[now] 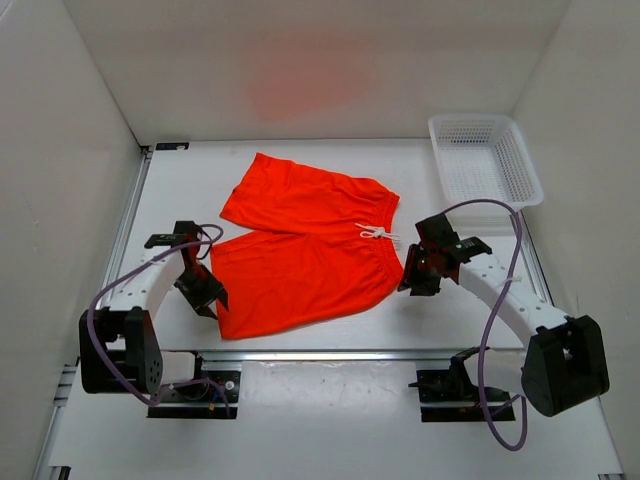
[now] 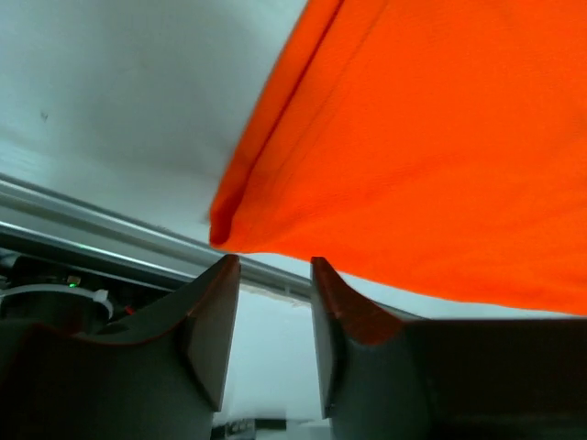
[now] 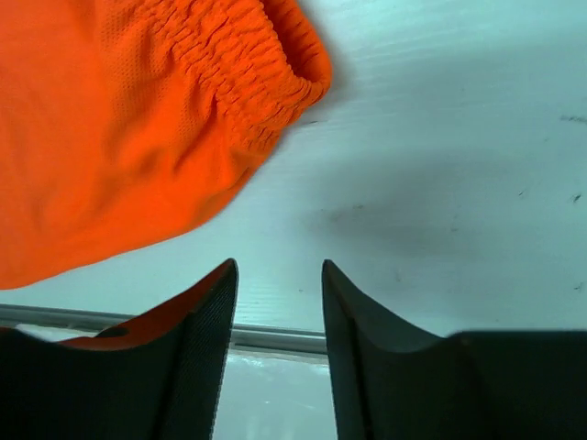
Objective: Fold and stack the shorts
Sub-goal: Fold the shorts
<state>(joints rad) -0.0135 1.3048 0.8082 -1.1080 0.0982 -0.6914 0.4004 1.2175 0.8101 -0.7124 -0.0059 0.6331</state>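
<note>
Nearest the bases, the metal rail (image 1: 320, 355) along the table's front edge is being crossed by both arms, each being reached forward and downward to one end of the shorts (image 1: 310, 265).

The left gripper (image 2: 273, 262) is being held low at the near left hem corner (image 2: 225, 229). Its jaws are being kept partly apart with nothing between them; the folded hem edge is lying just beyond the fingertips, not touching them. The placement is being judged as a line-up for pinching that corner.

The right gripper (image 3: 278, 266) is being held likewise at the opposite end, beside the near corner of the gathered waistband (image 3: 248, 55). Its jaws are being kept partly apart and empty – bare table (image 1: 180, 190) is showing through the gap, and the waistband corner is lying ahead and to the left of the tips. An orange tint on the outer face of one finger is being read as reflection, not as cloth.

The shorts are lying flat on the middle of the table, unfolded, the two legs being splayed leftward in a shallow V and the waistband facing right, with the white drawstring (image 1: 375, 233) showing at its middle. The near leg is being bracketed by the two grippers, which suggests a paired grasp of its ends so that it can be carried over the far leg – the first fold is not yet made.

At the far right corner, a white plastic basket (image 1: 527, 170) is standing well apart from the cloth.
</note>
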